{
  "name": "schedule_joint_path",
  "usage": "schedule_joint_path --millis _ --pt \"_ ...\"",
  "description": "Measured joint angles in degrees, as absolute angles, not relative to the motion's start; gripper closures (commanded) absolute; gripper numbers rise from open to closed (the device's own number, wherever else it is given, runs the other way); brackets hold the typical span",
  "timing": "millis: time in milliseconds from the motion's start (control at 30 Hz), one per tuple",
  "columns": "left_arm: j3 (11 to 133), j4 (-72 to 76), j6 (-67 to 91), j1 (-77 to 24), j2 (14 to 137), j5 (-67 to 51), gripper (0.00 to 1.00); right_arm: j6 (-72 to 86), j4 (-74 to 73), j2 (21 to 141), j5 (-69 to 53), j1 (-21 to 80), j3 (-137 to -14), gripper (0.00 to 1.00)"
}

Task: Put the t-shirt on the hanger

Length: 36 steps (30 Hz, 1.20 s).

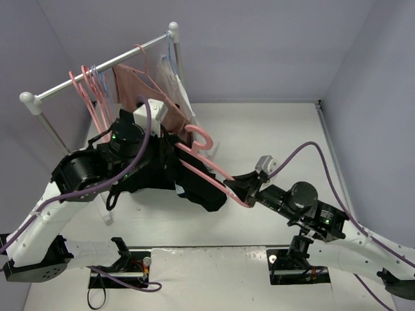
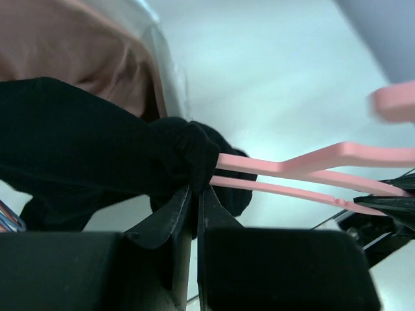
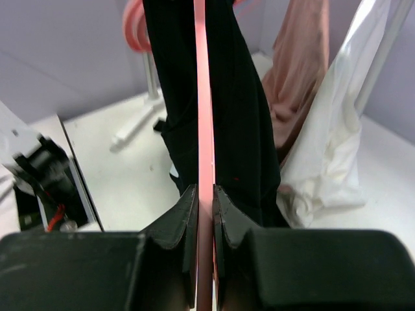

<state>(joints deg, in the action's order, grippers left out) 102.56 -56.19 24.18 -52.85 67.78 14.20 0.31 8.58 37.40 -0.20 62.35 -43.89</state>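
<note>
The black t-shirt [image 1: 188, 184] hangs in the air over the left half of the pink hanger [image 1: 211, 167]. My left gripper [image 1: 167, 144] is shut on a bunch of the shirt's cloth [image 2: 188, 152], held up beside the hanger's arms [image 2: 311, 162]. My right gripper [image 1: 238, 192] is shut on the hanger's right end, and its bar [image 3: 203, 97] runs straight up between the jaws with black cloth [image 3: 243, 110] on both sides. The hanger's hook [image 1: 200, 136] points up toward the rack.
A clothes rack [image 1: 97, 76] stands at the back left with spare pink hangers [image 1: 89, 103], thin lilac-blue hangers [image 1: 106, 91], a dusty-pink garment [image 1: 139, 91] and a white garment [image 1: 194, 123]. The white garment also hangs at the right of the right wrist view [image 3: 337, 149].
</note>
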Motion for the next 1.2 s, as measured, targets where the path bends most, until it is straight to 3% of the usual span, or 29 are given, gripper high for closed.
schedule_joint_path --millis 333,733,1067,1133,1200 --pt "96.2 -57.6 26.7 -53.7 73.2 15.1 1.0 0.4 15.7 37.2 1.8 62.3 -31.0 1.0" --pt "109.8 -55.3 24.5 -56.4 73.8 14.1 1.0 -5.0 17.4 37.7 1.2 61.6 -41.6 1.0" --pt "102.7 -55.9 21.3 -56.5 73.1 13.1 1.0 -2.8 22.7 40.4 -2.1 60.3 -35.2 1.0" --pt "101.2 -56.0 20.4 -56.4 73.2 13.2 0.96 -2.7 22.5 40.4 -2.6 60.0 -34.6 1.0" --pt "100.5 -55.6 19.4 -56.3 73.1 13.3 0.83 -2.7 22.5 40.5 -3.3 59.4 -34.5 1.0"
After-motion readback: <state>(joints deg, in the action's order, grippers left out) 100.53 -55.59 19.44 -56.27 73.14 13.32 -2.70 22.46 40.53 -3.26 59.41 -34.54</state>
